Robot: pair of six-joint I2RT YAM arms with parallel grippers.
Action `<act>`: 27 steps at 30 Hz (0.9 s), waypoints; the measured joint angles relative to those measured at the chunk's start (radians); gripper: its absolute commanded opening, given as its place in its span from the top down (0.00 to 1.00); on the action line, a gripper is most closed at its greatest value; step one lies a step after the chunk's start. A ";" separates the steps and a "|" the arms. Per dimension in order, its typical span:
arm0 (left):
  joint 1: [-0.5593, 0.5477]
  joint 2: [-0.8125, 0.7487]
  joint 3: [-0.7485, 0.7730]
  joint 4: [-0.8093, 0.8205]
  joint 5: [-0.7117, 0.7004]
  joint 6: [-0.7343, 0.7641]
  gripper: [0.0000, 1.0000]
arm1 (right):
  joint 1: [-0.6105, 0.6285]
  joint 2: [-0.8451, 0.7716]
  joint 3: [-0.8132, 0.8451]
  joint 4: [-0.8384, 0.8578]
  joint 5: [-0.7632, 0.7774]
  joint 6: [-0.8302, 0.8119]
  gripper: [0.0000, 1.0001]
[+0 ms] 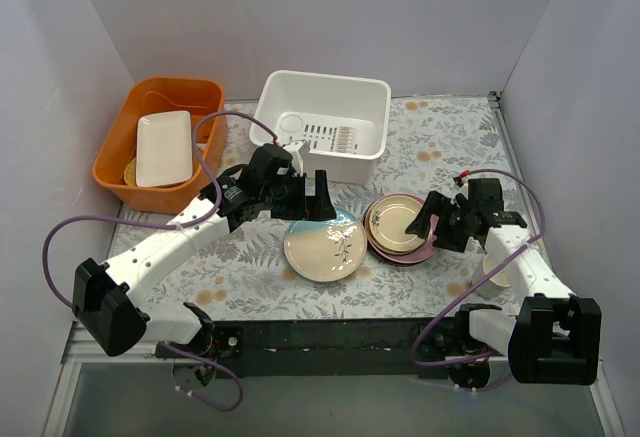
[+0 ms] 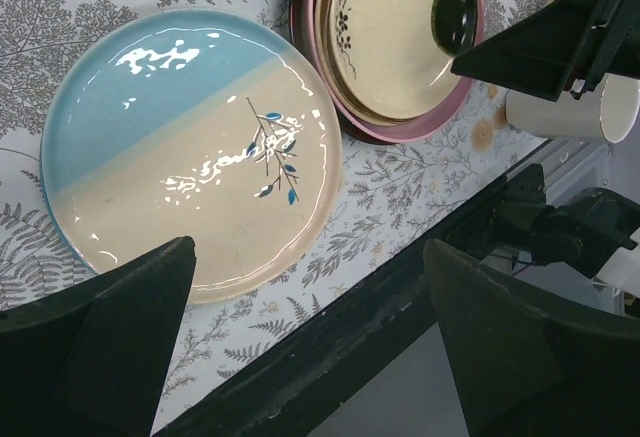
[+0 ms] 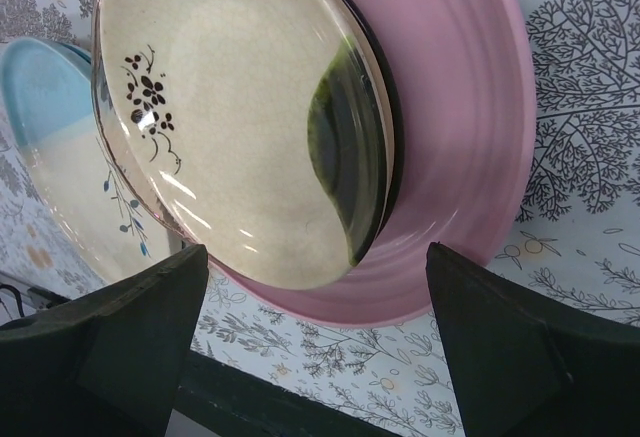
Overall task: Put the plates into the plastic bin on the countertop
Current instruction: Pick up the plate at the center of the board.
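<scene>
Both arms hung over the fern-printed counter (image 1: 440,147), and no plate had yet reached the white plastic bin (image 1: 372,107), which stood empty beyond the left end effector (image 1: 312,207). That end effector was spread wide and grasped nothing. The cream-and-blue sprig plate (image 2: 190,157) lay just below and ahead of it, one edge framed between its fingers.

The right end effector (image 3: 320,347), likewise released and empty, hovered at the near edge of a stack of plates. A tan plate with a dark floral sprig (image 3: 240,127) sat on top and a pink plate (image 3: 470,137) beneath, with a darker rim showing between them.

The plates lay flat, so each probably needed an edge grip, a likely reason both end effectors sat at rims rather than centres.

Only the top view showed the bin, plus the orange tub (image 1: 115,162) holding a rectangular white dish (image 1: 162,147), well off to the left end effector's left. All three views showed the stack's layers. The left wrist view also caught a white mug (image 2: 560,112) past the stack.
</scene>
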 measured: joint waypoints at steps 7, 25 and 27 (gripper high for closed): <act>-0.026 0.004 -0.007 0.013 -0.011 -0.020 0.02 | 0.000 0.001 -0.048 0.061 -0.045 -0.011 0.04; -0.067 0.023 -0.008 0.029 -0.013 -0.047 0.02 | 0.000 0.019 -0.140 0.264 -0.115 0.071 0.10; -0.069 0.023 -0.008 0.029 -0.013 -0.048 0.02 | 0.000 0.019 -0.154 0.294 -0.117 0.089 0.12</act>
